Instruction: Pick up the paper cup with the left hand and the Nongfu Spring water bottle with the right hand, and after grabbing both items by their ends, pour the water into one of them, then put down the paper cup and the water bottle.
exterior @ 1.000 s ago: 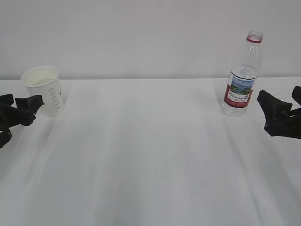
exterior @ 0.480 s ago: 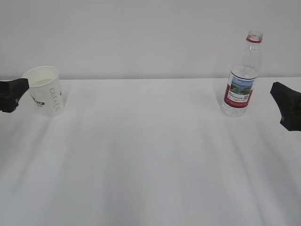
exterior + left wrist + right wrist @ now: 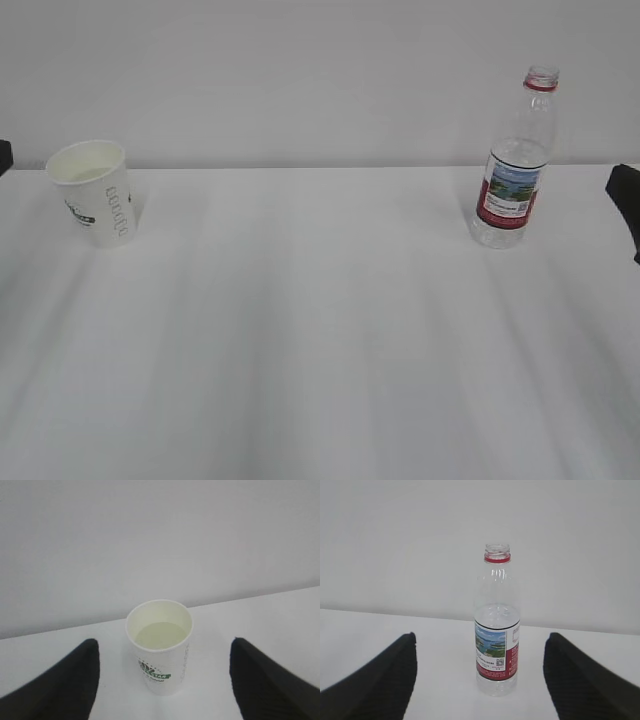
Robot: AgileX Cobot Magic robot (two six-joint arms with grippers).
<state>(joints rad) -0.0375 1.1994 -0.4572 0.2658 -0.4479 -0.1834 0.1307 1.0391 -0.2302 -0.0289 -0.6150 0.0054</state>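
On the white table (image 3: pixel 320 330), the paper cup (image 3: pixel 93 192) stood upright at far left, mouth upward, its long axis vertical with a slight lean in the exterior view; grey-green lettering ran up its side. At far right the water bottle (image 3: pixel 515 160) also stood upright, uncapped neck pointing up, long axis vertical, its red-and-white label facing the camera. Cup and bottle were well apart, with only bare tabletop between them and a plain pale wall (image 3: pixel 300 70) behind.

Left wrist view: the cup (image 3: pixel 160 645) sat centred ahead of the left gripper (image 3: pixel 160 680), whose two black fingers (image 3: pixel 60 685) stood wide apart on either side, touching nothing; a shallow pale pool of water (image 3: pixel 161 635) lay inside the cup.

Right wrist view: the bottle (image 3: pixel 496 625) stood centred ahead of the right gripper (image 3: pixel 480 680), fingers (image 3: pixel 585 680) likewise spread wide and holding nothing; the water level in the bottle could not be told.

Exterior view: only a dark sliver of each arm showed at the frame edges, left (image 3: pixel 4 156) and right (image 3: pixel 627 200)
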